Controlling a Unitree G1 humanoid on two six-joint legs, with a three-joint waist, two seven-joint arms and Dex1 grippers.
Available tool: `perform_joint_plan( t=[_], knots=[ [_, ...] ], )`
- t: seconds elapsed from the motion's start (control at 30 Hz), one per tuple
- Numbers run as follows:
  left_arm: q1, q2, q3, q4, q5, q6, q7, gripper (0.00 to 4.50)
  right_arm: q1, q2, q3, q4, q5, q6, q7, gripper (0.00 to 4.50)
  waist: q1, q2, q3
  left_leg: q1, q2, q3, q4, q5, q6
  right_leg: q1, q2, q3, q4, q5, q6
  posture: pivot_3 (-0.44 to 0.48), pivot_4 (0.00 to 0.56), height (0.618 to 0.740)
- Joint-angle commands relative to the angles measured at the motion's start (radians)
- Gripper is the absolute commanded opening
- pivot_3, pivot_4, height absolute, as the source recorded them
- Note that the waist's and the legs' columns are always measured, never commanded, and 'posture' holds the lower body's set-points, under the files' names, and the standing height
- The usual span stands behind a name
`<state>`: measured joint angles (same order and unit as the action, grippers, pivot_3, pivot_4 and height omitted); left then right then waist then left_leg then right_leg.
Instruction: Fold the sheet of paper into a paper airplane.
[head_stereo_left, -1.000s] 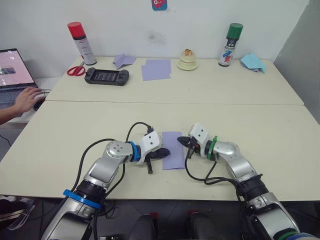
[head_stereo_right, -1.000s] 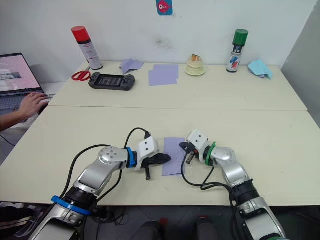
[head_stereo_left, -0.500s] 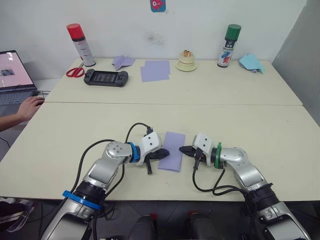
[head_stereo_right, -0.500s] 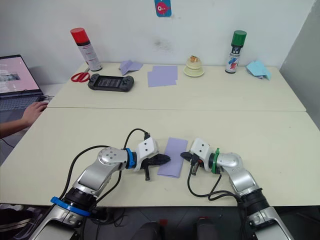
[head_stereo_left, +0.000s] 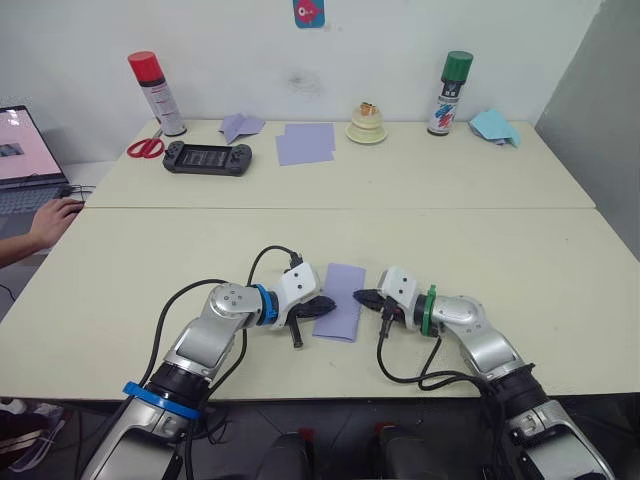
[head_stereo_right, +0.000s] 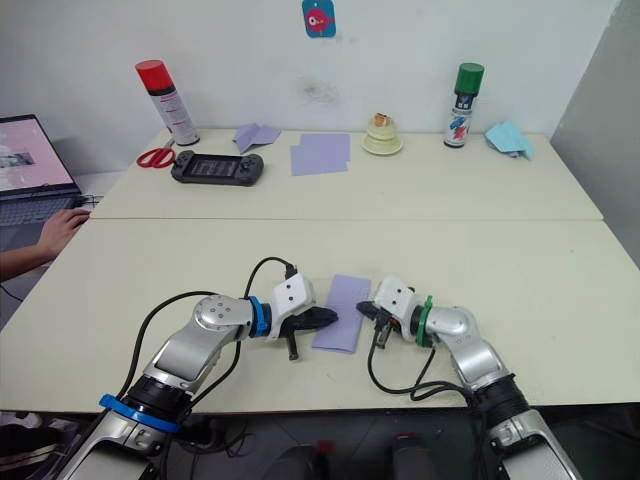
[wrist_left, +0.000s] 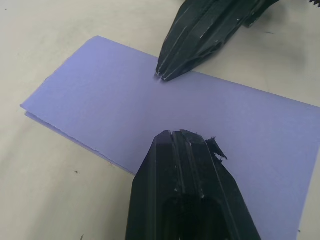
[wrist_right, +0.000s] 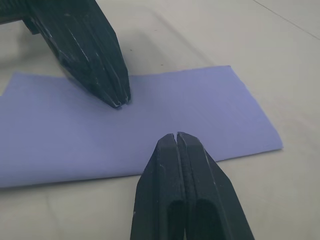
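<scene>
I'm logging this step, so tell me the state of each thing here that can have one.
Paper: folded in half, flat on the table.
Left claw: shut, tip at the paper's left edge.
Right claw: shut, tip at the paper's right edge.
Laptop: open, screen lit.
Red-capped can: upright, capped.
Green-capped can: upright, capped.
Scissors: closed.

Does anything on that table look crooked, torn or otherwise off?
Only slightly: the sheet of paper is folded double with its layers not quite aligned, one edge peeking out beneath the other. It also lies a little askew between the left gripper and right gripper. Nothing looks torn.
</scene>
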<state>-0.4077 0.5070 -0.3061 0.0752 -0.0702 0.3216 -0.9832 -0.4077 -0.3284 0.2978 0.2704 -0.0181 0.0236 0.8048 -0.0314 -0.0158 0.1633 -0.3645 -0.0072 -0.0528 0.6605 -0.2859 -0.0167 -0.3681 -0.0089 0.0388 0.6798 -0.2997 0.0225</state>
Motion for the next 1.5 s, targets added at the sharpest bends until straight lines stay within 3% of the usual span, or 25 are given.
perform_joint_plan(
  t=[0.03,0.27,0.57,0.83,1.5],
  knots=[
    [0.014,-0.004,-0.041,0.004,0.017,0.026,-0.016,0.00,0.005,-0.002,0.015,0.064,-0.039,0.010,-0.024,0.04,0.000,0.000,0.000,0.000,0.000,0.000,0.000,0.000,0.000,0.000,0.000,0.000,0.000,0.000,0.000,0.000,0.150,0.740],
    [0.015,-0.007,-0.046,-0.003,0.012,0.037,-0.026,0.00,-0.010,0.007,0.001,0.059,-0.006,0.022,-0.005,0.04,0.000,0.000,0.000,0.000,0.000,0.000,0.000,0.000,0.000,0.000,0.000,0.000,0.000,0.000,0.000,0.000,0.150,0.740],
    [0.010,-0.003,-0.054,0.014,0.027,0.031,-0.030,0.00,0.062,0.006,-0.015,-0.185,0.200,0.219,0.161,0.04,0.004,0.000,0.000,-0.004,0.000,-0.001,-0.002,0.000,0.000,-0.001,0.000,-0.001,-0.001,0.002,-0.004,0.000,0.150,0.740],
    [0.028,0.007,-0.058,0.002,0.032,0.032,-0.034,0.00,0.089,-0.039,0.036,-0.150,0.089,0.179,0.118,0.04,0.004,0.001,0.001,-0.008,0.000,-0.001,-0.001,-0.001,-0.001,-0.004,-0.001,-0.001,-0.002,0.002,-0.004,0.000,0.150,0.740],
    [0.023,0.003,-0.067,0.004,0.036,0.034,-0.032,0.00,0.221,-0.128,0.103,-0.271,0.114,0.213,0.200,0.04,0.005,0.000,0.000,-0.009,0.000,-0.001,-0.001,-0.001,-0.001,-0.004,-0.001,-0.002,-0.005,0.001,-0.003,0.000,0.150,0.740]
  ],
)
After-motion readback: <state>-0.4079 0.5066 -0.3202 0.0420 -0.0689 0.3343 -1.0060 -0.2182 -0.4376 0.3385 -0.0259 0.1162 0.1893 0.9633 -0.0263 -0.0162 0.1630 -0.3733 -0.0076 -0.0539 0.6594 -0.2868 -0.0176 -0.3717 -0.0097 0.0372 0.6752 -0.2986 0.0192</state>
